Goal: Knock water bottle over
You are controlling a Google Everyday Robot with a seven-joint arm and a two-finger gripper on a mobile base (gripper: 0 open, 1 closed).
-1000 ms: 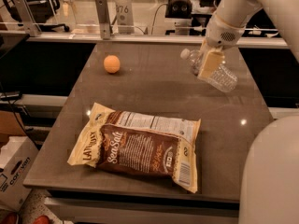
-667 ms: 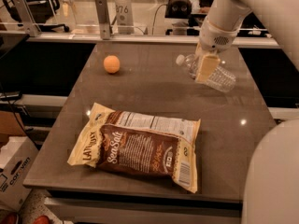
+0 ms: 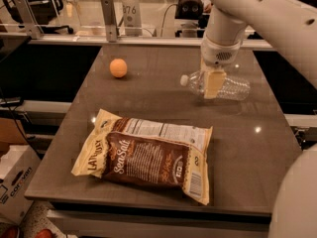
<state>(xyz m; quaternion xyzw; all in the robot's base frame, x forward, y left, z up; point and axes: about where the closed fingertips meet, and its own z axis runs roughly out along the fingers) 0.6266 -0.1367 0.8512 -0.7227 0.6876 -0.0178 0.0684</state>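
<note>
The water bottle (image 3: pixel 233 87) is a clear ribbed plastic bottle with a white cap. It lies on its side on the grey table (image 3: pixel 148 88) at the right, with the cap pointing left. My gripper (image 3: pixel 212 83) hangs from the white arm that comes in from the upper right. It sits right in front of the bottle's middle and covers the label area. One pale yellow finger (image 3: pixel 213 82) shows against the bottle.
An orange ball (image 3: pixel 118 68) rests at the table's far left. A brown and cream chip bag (image 3: pixel 148 152) lies flat at the near middle. A glass partition and lab gear stand behind the far edge. A cardboard box (image 3: pixel 15 182) sits on the floor at left.
The bottle has gone from tilted to lying flat on its side. My gripper has moved left and slightly down along it.
</note>
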